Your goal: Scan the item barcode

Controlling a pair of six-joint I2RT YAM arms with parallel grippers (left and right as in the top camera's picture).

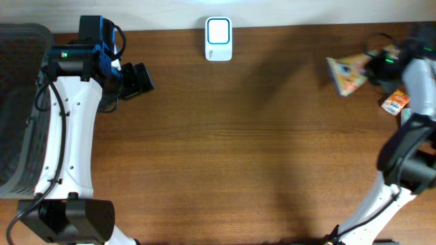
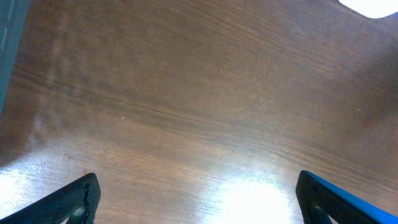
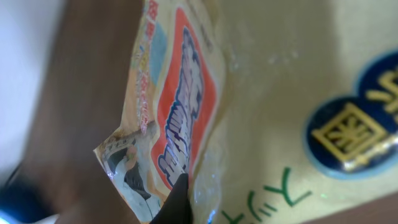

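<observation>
One snack packet (image 1: 346,73) is pinched in my right fingers (image 1: 375,66) at the far right of the desk (image 1: 238,150). The scanner (image 1: 219,39) lies well to its left, and the packet's long side seems to point that way. My left fingers (image 1: 140,79) stand wide, empty.

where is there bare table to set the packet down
The broad middle of the table is bare, from the white scanner down to the near edge, between the left gripper and the right arm. It is crowded only at the far right corner: snack packet, right gripper, small orange pack.
</observation>
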